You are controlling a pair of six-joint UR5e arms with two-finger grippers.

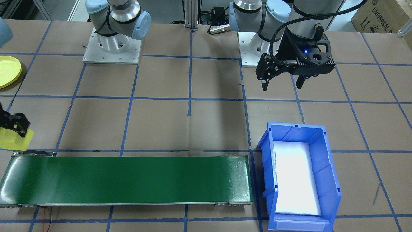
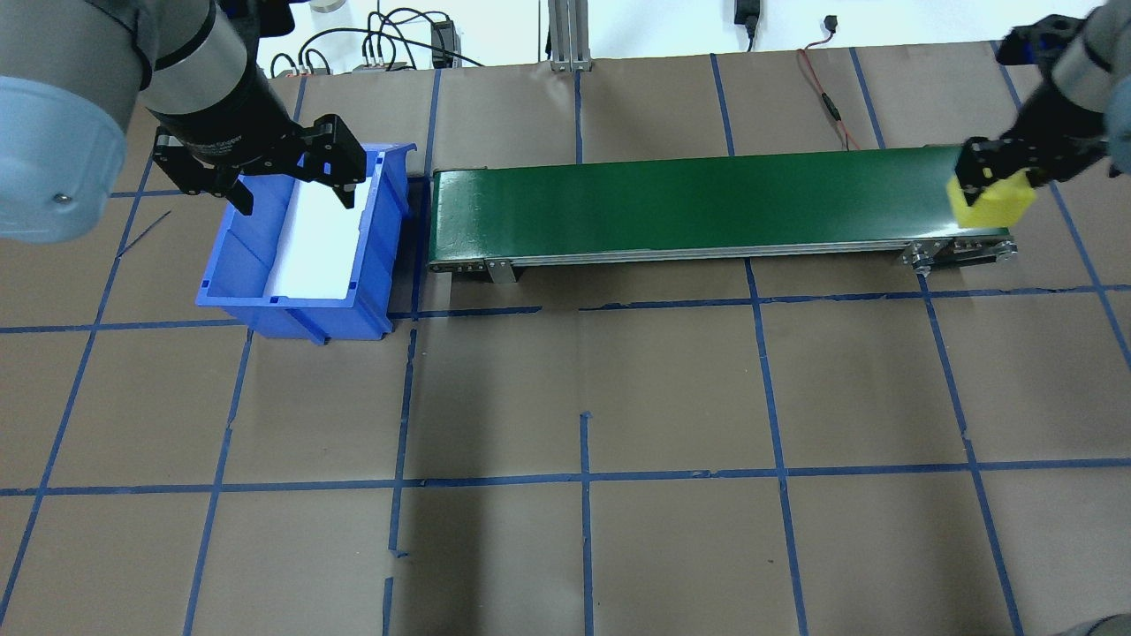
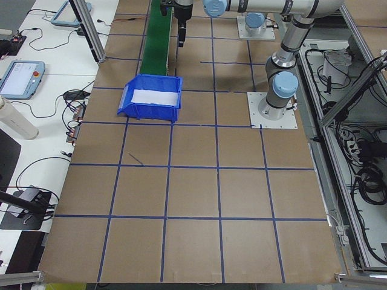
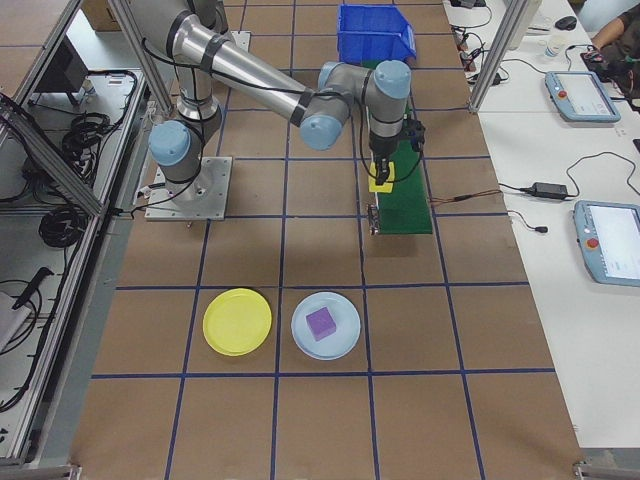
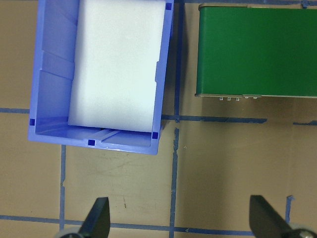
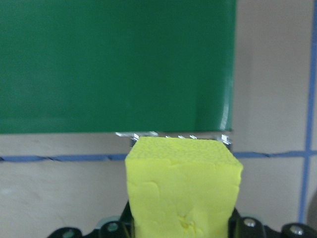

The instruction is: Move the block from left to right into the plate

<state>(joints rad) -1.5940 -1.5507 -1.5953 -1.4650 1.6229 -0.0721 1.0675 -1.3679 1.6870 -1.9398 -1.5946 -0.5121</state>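
Yellow block (image 1: 14, 139) gripped in right tool (image 1: 13, 127) at front-facing view's left edge, raised just past green conveyor belt (image 1: 128, 178) end; yellow plate (image 1: 8, 71) flat on counter (image 1: 161, 122) well apart from block, nearer robot base; left tool (image 1: 282, 84) spread wide and empty above counter near blue bin (image 1: 331, 180). Overhead: right tool (image 2: 990, 181) clamped on block (image 2: 991, 201) over belt's (image 2: 689, 203) right end; left tool (image 2: 290, 196) wide over bin (image 2: 300, 309). Right side view: block (image 4: 382, 176) above near belt end, plate (image 4: 237, 321) empty beside pale blue plate (image 4: 326, 326) carrying purple block (image 4: 320, 322). Left wrist view: fingertips (image 5: 99, 218) far apart, bin (image 5: 49, 74) and belt (image 5: 257, 49) below. Right wrist view: block (image 6: 183, 188) filling foreground, pinched at bottom, belt (image 6: 114, 64) behind.
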